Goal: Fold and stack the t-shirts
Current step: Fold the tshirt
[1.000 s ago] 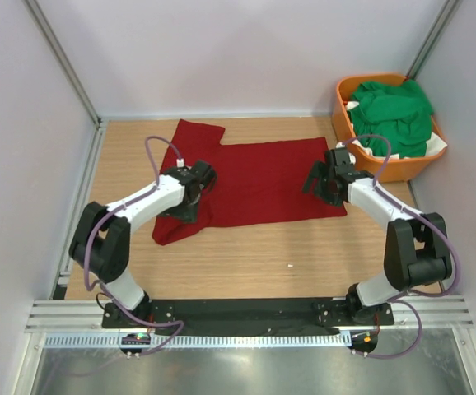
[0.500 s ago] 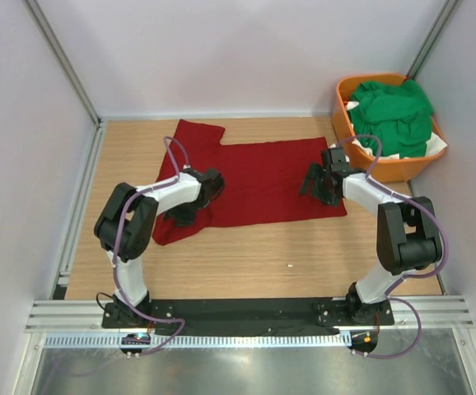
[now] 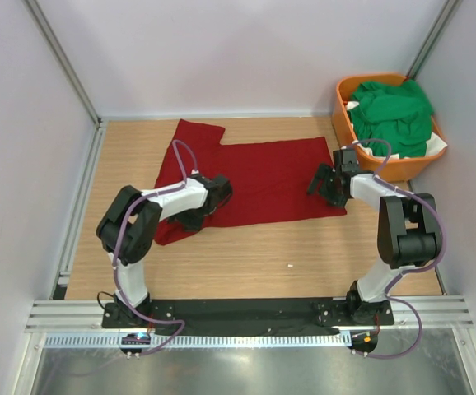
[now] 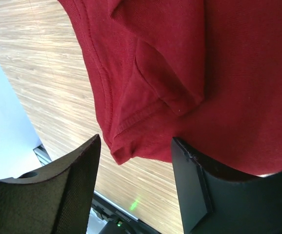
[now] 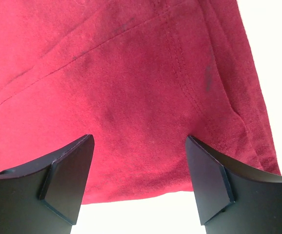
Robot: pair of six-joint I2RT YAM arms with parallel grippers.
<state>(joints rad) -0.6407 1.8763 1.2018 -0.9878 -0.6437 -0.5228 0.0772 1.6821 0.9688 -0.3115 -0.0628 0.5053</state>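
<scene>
Your red t-shirt lies spread on the wooden table, roughly in the middle and a little toward the back, with its body running from side to side. It is one dark, even red, short-sleeved, and the soft cloth lies mostly flat. One sleeve sticks out toward the back wall at the left end. The other sleeve, on the near left, is rumpled and folded over on itself. The straight bottom hem is at the right end, near the orange basket. That basket holds the bright green t-shirts, heaped above its rim with a bit of white showing beside them.

Your left end effector sits over the rumpled near sleeve with its jaws spread. From the left wrist you see the sleeve's stitched edge and a small folded flap between the two fingers, with bare wood beyond. Whether the fingers touch the cloth, you cannot tell.

Your right end effector is over the near right corner of the shirt, jaws spread wide with nothing pinched between them. The right wrist view shows a double line of stitching along the cloth, a few faint dark smudges and shallow creases. Past the hemmed edge the table is washed out to white.
</scene>
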